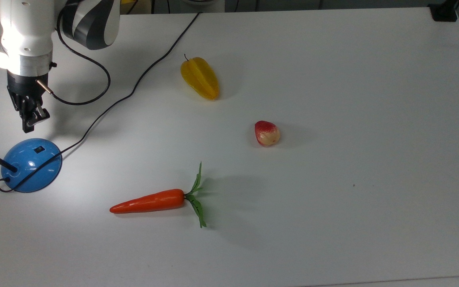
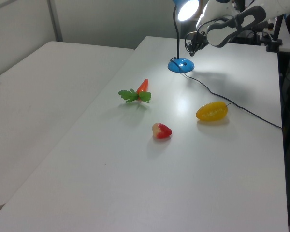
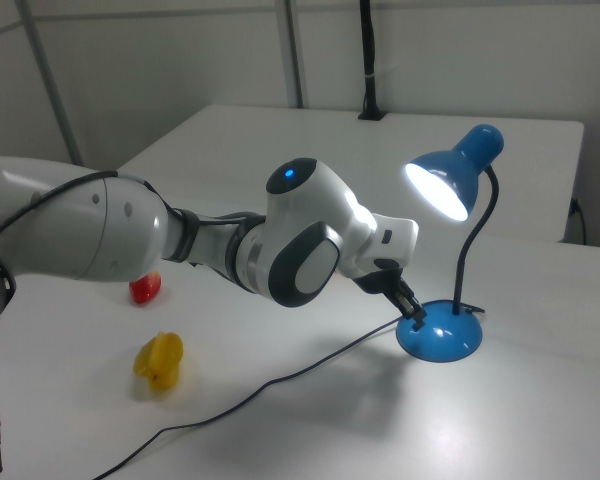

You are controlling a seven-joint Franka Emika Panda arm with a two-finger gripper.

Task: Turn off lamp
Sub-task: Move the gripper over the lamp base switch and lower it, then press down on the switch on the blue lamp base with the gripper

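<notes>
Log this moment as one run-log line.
lamp: lit | pincer: shut, empty, just above base | switch: not pressed | carrot, starfruit: untouched

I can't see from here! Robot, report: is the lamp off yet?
Gripper shut, just above lamp base. Lamp on, switch unpressed. Nothing in the way.

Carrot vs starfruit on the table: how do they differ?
Colour: the carrot is orange with green leaves; the starfruit is yellow with a small dark stem.
Shape: the carrot is long, thin and tapered; the starfruit is shorter, fatter and ridged.
Pose in the top view: the carrot lies nearly horizontal, leaves to the top view's right; the starfruit lies diagonally, stem toward the upper left.
Both lie flat on the white table, untouched.
</notes>
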